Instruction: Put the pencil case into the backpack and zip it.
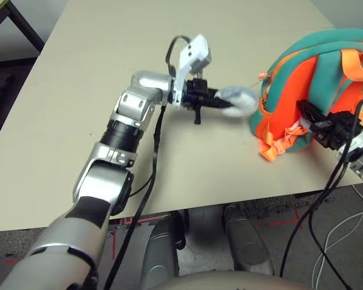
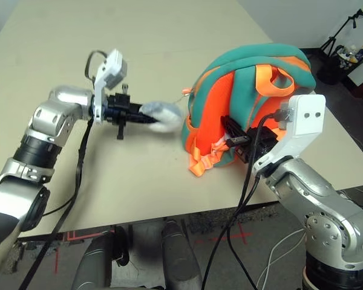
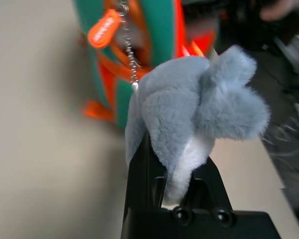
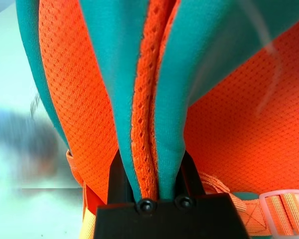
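The beige tabletop [image 1: 78, 90] carries the teal and orange backpack [image 2: 242, 78], standing between the pincers. The right pincer [image 4: 148, 164] is clamped on its teal strap [image 4: 139, 99]; the left pincer [image 3: 177, 174] pinches the plush shark charm [image 3: 189, 109]. No writing is legible.

Hidden and cut-off parts of the scene

The backpack [image 1: 317, 90] runs off the right edge of the left eye view, and its zipper opening faces away from the head camera. The plush shark charm [image 3: 189, 119] covers the left gripper's fingers [image 3: 139, 184] near their tips. In the right wrist view the tabletop [image 4: 10, 99] at left is a blur, and a strap fold [image 4: 154, 124] hides the fingers' inner faces.
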Robot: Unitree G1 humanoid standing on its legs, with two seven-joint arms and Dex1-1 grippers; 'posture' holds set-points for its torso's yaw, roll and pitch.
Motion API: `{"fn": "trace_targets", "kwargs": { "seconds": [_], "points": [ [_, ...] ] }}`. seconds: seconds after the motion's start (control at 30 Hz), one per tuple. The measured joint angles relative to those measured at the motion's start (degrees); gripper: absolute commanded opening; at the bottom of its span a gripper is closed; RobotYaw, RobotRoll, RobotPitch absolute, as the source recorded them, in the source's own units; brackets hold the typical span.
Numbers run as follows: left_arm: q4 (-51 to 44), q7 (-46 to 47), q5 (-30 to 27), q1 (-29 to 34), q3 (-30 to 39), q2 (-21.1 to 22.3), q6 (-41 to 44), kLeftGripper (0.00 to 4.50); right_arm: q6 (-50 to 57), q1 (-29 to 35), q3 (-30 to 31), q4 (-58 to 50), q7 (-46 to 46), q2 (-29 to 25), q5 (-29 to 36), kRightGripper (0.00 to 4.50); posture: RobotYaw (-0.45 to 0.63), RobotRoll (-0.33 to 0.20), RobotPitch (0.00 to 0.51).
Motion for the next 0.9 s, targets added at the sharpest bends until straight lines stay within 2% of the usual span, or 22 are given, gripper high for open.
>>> {"fn": "trace_targets", "kwargs": {
  "seconds": [0.07,0.2,0.23,0.3,0.37,0.43,0.53,0.57,0.63,0.67,0.73,0.77,0.83,0.9],
  "points": [
    [-0.8,0.1,0.5,2.0,-2.0,-0.4,0.0,0.23,0.0,-0.1,0.1,0.1,0.2,0.1,-0.1,0.14,-0.27,0.0,0.209],
    [3.0,2.3,3.1,5.5,-5.3,-4.2,-4.8,0.23,0.7,-0.3,0.3,0.4,0.6,0.1,-0.1,0.14,-0.27,0.0,0.205],
    [4.2,2.8,3.2,5.9,-5.5,-4.8,-5.8,0.23,1.2,-0.5,0.3,0.4,0.6,0.0,0.2,0.49,-0.26,0.0,0.204],
    [4.6,3.6,2.8,5.9,-5.0,-5.5,-4.9,0.98,3.0,-0.4,-0.3,0.6,1.1,-1.6,2.0,1.15,-0.24,0.0,0.202],
    [3.5,4.5,1.4,5.5,-3.4,-5.4,-0.7,1.6,5.4,0.5,-2.8,0.8,1.7,-3.9,6.8,1.8,-0.21,0.0,0.202],
    [0.1,4.6,-1.0,4.9,-1.4,-2.6,5.8,2.24,8.0,3.7,-7.1,0.7,2.1,-7.8,15.2,2.42,-0.19,0.0,0.205],
    [-7.7,3.5,-5.7,4.8,2.2,5.6,16.8,3.24,12.0,14.0,-17.3,0.3,4.1,-16.1,30.7,3.3,-0.15,0.0,0.215],
    [-11.3,2.6,-8.1,5.8,3.7,9.8,21.2,3.66,14.4,19.1,-23.4,0.4,5.7,-19.3,36.8,3.71,-0.15,0.0,0.216],
    [-15.0,1.3,-11.4,8.9,8.1,18.8,28.1,4.28,19.0,27.2,-34.9,2.1,8.0,-23.7,45.1,4.28,-0.13,0.0,0.221],
    [-16.1,1.5,-12.3,10.4,10.3,21.4,30.2,4.48,21.1,30.6,-40.1,3.4,9.0,-25.3,47.8,4.49,-0.12,0.0,0.221],
    [-16.3,3.8,-13.2,12.2,13.5,22.4,30.8,4.48,24.3,34.0,-46.7,6.1,10.5,-27.5,48.0,4.49,-0.11,0.0,0.22],
    [-15.6,6.3,-13.1,13.4,15.5,22.1,29.5,4.48,25.8,35.1,-49.3,7.7,11.7,-28.7,45.8,4.49,-0.09,0.0,0.218],
    [-12.2,12.4,-11.3,15.1,19.5,21.0,25.7,4.48,26.8,35.6,-52.1,11.8,13.7,-30.4,38.9,4.49,-0.07,0.0,0.213],
    [-8.5,20.3,-8.9,15.6,23.3,17.5,19.7,4.48,24.2,34.3,-50.8,15.9,14.6,-31.8,29.5,4.49,-0.06,0.0,0.209]
  ]
}}
